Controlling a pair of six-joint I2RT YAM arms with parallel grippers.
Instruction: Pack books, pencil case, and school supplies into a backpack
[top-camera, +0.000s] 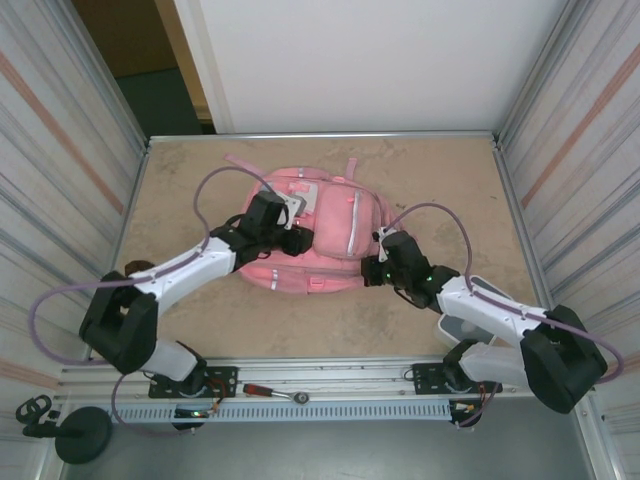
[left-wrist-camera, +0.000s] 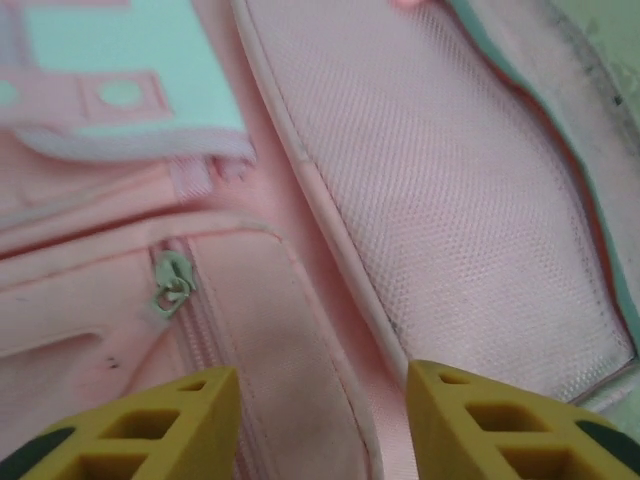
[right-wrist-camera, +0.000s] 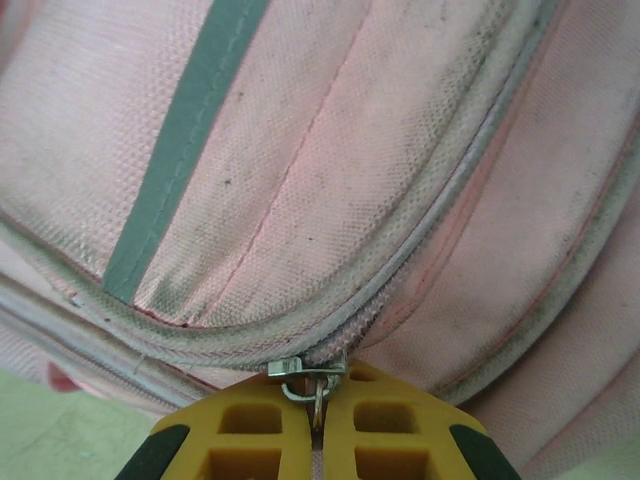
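The backpack (top-camera: 310, 235) sits in the middle of the table (top-camera: 420, 320), your right gripper (right-wrist-camera: 318, 398) pinches its zip pull (right-wrist-camera: 308, 368), your left gripper (left-wrist-camera: 320, 390) is spread and empty, so maybe only zipping is left.

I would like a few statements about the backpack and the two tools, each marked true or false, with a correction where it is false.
1. The right tool is closed on a metal zip pull. True.
2. The left tool grips a zip slider. False: its fingers stand apart, and the slider lies free on the fabric.
3. The backpack lies on the table. True.
4. The backpack is blue. False: it is pink.
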